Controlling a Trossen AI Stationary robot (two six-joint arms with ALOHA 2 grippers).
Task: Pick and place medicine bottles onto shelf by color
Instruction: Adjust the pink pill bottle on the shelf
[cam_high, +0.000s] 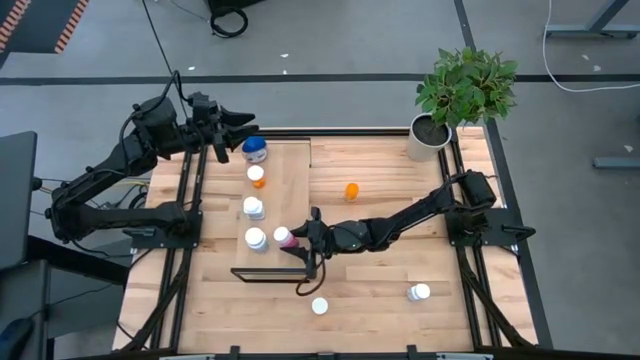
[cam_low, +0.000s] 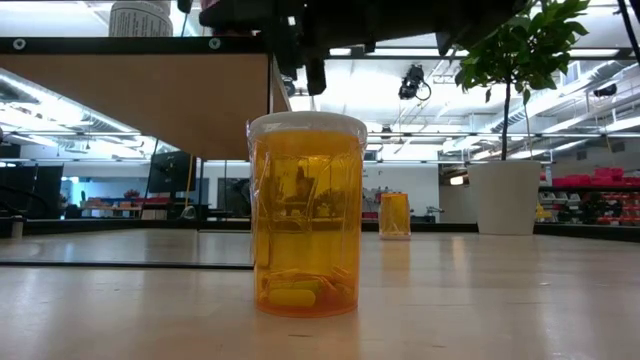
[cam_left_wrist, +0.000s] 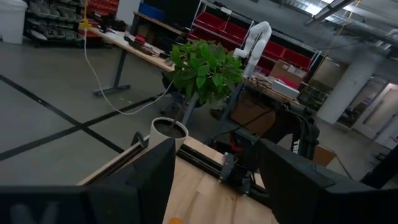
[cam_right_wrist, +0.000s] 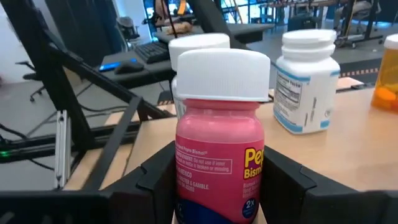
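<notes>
A pink medicine bottle with a white cap stands upright between the fingers of my right gripper, over the shelf near its dark-framed near end. Along the shelf's left side stand a blue bottle, an orange one and two white ones. My left gripper hangs open above the shelf's far left corner, pointing level, with nothing between its fingers. My right gripper pinches the pink bottle's lower body between its two fingers, one on each side. The fingers come level from the table's right side. The bottle is upright; its bottom is hidden, so I cannot tell whether it rests on the shelf.
An orange bottle stands on the table right of the shelf. Two white-capped bottles stand near the table's near edge; one is orange close to the low camera. A potted plant fills the far right corner.
</notes>
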